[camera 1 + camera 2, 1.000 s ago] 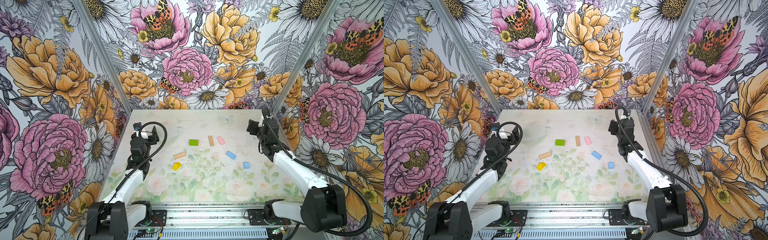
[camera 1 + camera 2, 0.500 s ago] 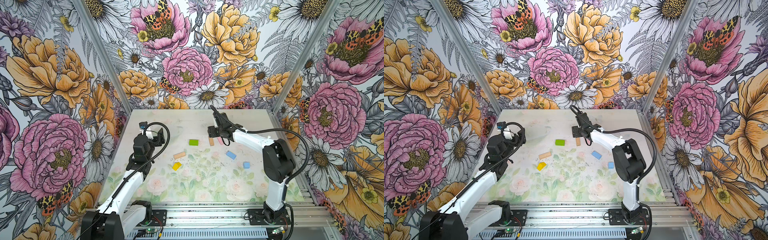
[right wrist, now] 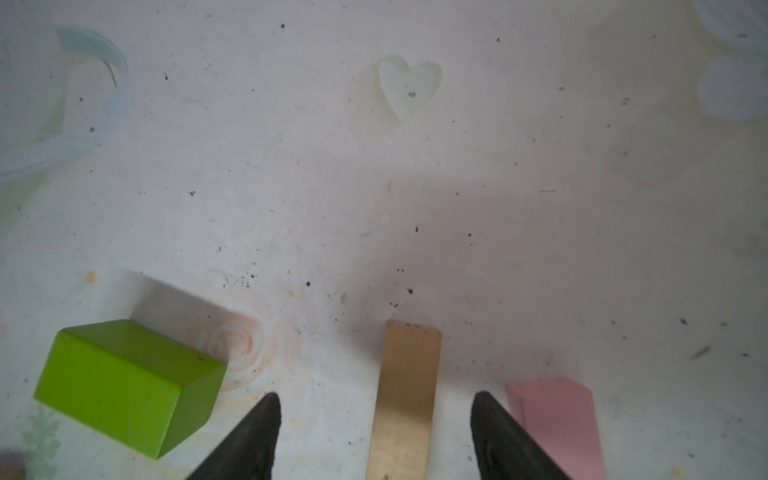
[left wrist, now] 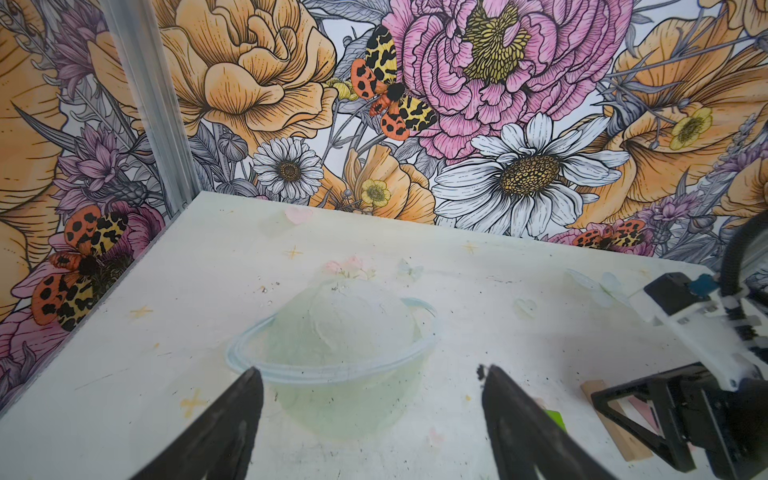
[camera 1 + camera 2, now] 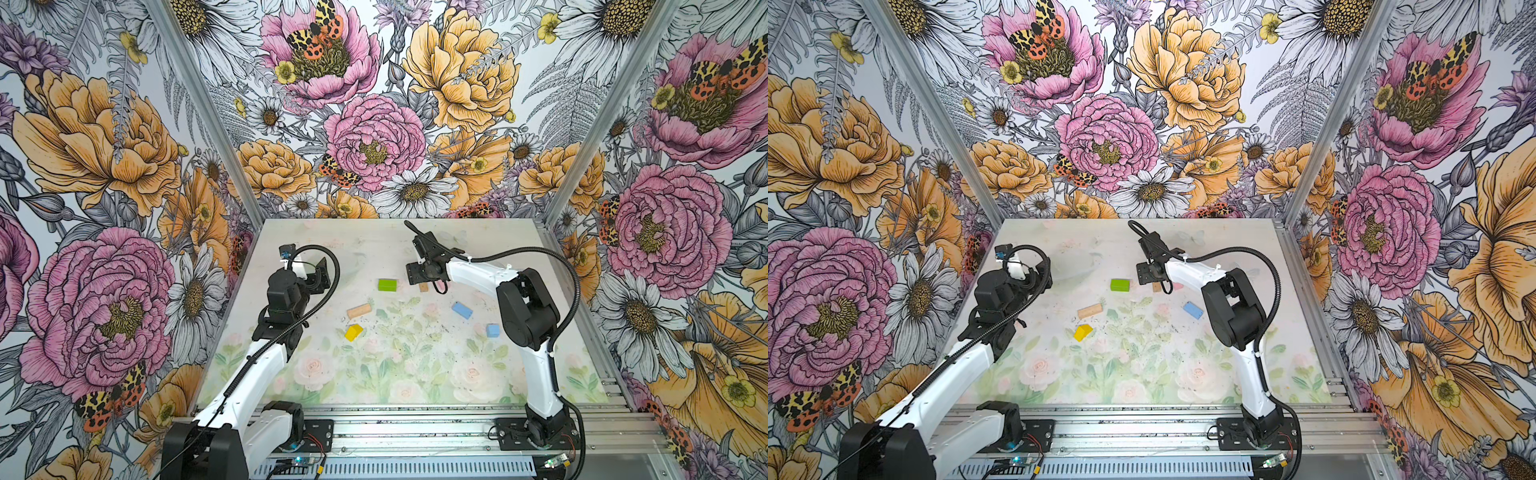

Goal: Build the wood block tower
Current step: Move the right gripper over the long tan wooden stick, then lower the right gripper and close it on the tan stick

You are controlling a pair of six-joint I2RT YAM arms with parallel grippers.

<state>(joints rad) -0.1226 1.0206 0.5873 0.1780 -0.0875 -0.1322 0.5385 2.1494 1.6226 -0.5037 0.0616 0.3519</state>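
Right gripper (image 3: 375, 399): jaws wide apart, nothing held. The tan plank (image 3: 405, 399) lies lengthwise in the gap between the two black fingers (image 3: 249, 440), with a strip of bare table on either side of it. No contact seen.

Right wrist frame: the green brick (image 3: 124, 382) is at lower left, outside one finger and apart from it. The pink brick (image 3: 557, 419) is at lower right, just beside the other finger; touching or not, cannot tell.

In both top views this gripper (image 5: 417, 275) sits above centre of the table (image 5: 365, 245) and covers most of that plank (image 5: 423, 287). The green brick (image 5: 386, 285) is just to its left.

Left gripper (image 4: 370, 370): jaws wide apart, empty, over bare table. In a top view it is at the left of the table (image 5: 321, 276), well apart from every block.

Count of wood blocks:
- tan planks: 2. The second tan plank (image 5: 359, 311) is at centre, below and left of the green brick.
- green brick: 1
- pink brick: 1
- light blue brick (image 5: 461, 310): 1, right of centre
- light blue cube (image 5: 493, 331): 1, lower right of that brick
- yellow roof piece (image 5: 353, 332): 1, just below the second tan plank

Total 7, each lying singly on the table, none on another.
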